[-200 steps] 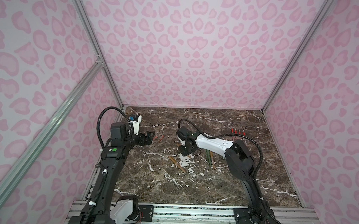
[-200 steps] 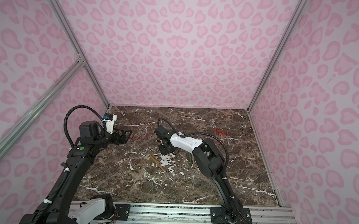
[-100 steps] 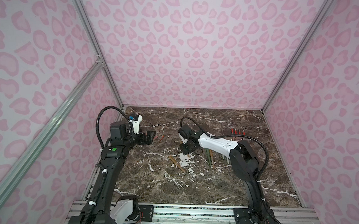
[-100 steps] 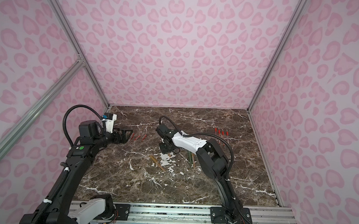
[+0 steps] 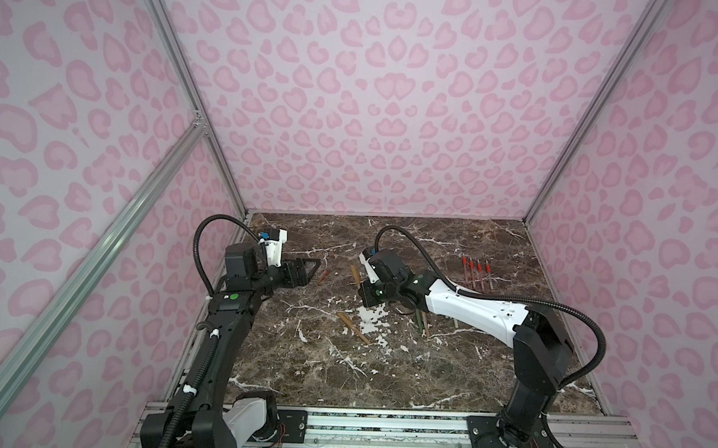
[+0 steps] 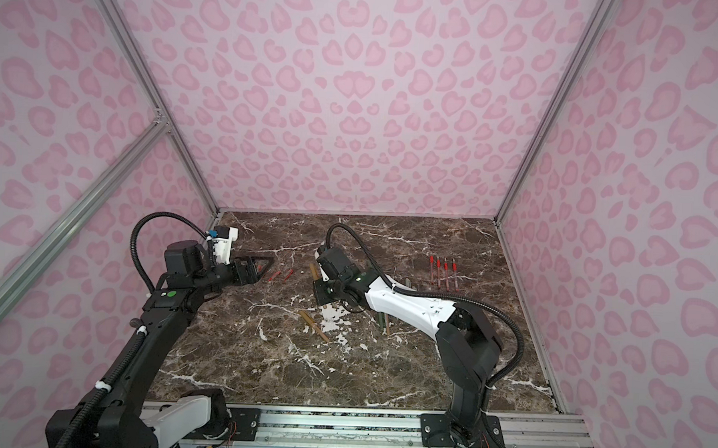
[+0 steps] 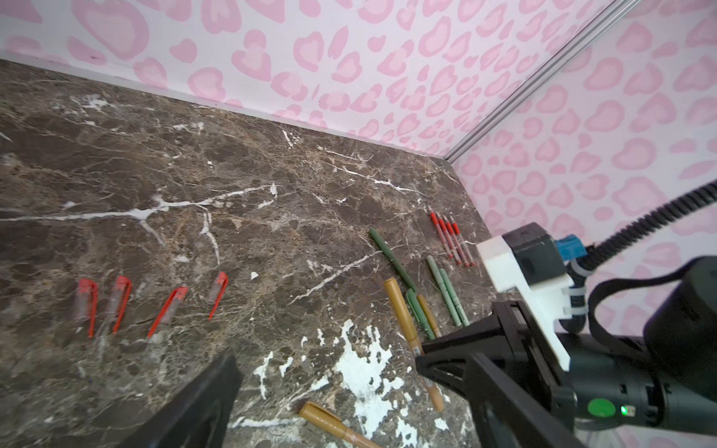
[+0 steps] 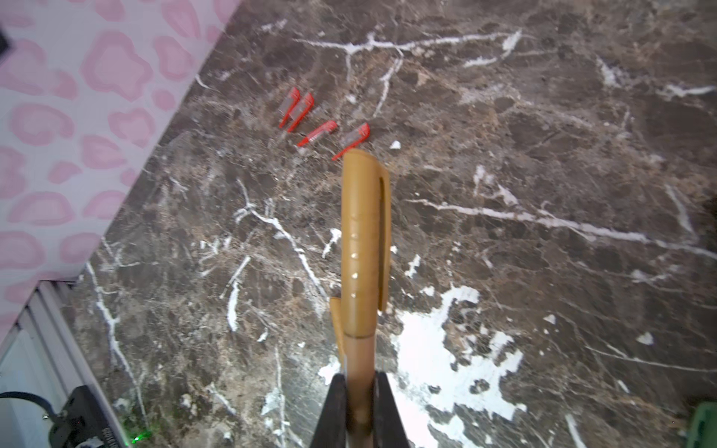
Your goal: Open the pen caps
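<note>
My right gripper (image 8: pixel 359 388) is shut on the body of a tan pen (image 8: pixel 359 360), held above the marble with its tan cap (image 8: pixel 362 240) still on and pointing away from the fingers. In both top views this pen (image 5: pixel 355 273) (image 6: pixel 314 271) sticks out towards the back. My left gripper (image 5: pixel 310 268) (image 7: pixel 353 372) is open and empty, a short way left of the pen. Several loose red caps (image 7: pixel 118 298) (image 8: pixel 306 112) lie on the marble beyond it. A second capped tan pen (image 5: pixel 352 328) (image 7: pixel 337 424) lies on the table.
Several red pen bodies (image 5: pixel 476 274) (image 7: pixel 452 240) lie in a row at the back right. Dark green (image 7: pixel 392 258) and pale green pens (image 7: pixel 448 291) lie beside the right arm. Pink patterned walls (image 5: pixel 395 110) close in three sides.
The right arm's elbow has swung out to the right while its gripper stays near the middle, closed tighter on the tan pen. The left gripper has edged slightly towards the middle.
</note>
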Controlling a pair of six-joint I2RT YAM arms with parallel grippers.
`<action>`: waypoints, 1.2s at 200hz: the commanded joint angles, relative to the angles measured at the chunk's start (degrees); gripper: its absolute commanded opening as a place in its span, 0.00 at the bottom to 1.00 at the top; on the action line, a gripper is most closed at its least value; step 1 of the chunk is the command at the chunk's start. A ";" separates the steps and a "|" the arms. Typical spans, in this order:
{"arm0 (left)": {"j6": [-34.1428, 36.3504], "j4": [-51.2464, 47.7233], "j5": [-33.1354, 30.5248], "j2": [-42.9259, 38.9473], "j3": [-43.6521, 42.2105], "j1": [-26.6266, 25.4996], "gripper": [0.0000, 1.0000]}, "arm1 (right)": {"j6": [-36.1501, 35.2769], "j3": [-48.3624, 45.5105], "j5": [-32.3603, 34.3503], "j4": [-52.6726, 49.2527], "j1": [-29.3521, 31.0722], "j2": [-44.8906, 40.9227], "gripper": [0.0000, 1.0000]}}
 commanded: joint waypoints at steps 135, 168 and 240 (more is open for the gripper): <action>-9.86 5.70 1.59 7.32 2.03 -8.06 0.30 | 1.45 3.19 -2.16 10.80 5.98 0.84 0.02; -10.41 7.59 0.79 6.70 0.63 -8.10 0.04 | 0.85 2.91 -1.74 11.83 5.95 0.85 0.02; -10.82 5.75 1.23 5.43 1.94 -8.02 0.04 | 0.83 5.39 -3.20 10.42 5.84 4.04 0.27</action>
